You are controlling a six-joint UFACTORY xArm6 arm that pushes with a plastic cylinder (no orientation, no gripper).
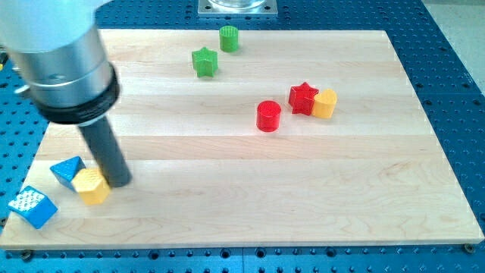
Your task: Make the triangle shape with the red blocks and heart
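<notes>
Red cylinder (268,116) stands near red star (302,97), which touches yellow heart (325,104)

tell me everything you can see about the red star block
The red star block is a small, chunky star-shaped piece with a matte, plastic-looking finish, lying flat with its star face up. It sits on the wooden board, right of centre in the view's upper half. On its right side it touches a yellow block. The red cylinder stands apart to its lower left. My tip is far off, at the view's lower left.

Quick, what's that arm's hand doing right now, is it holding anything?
No hand or fingers: the arm ends in a rod, so it holds nothing.
My tip is down on the board, beside the yellow block at the view's lower left.
</notes>
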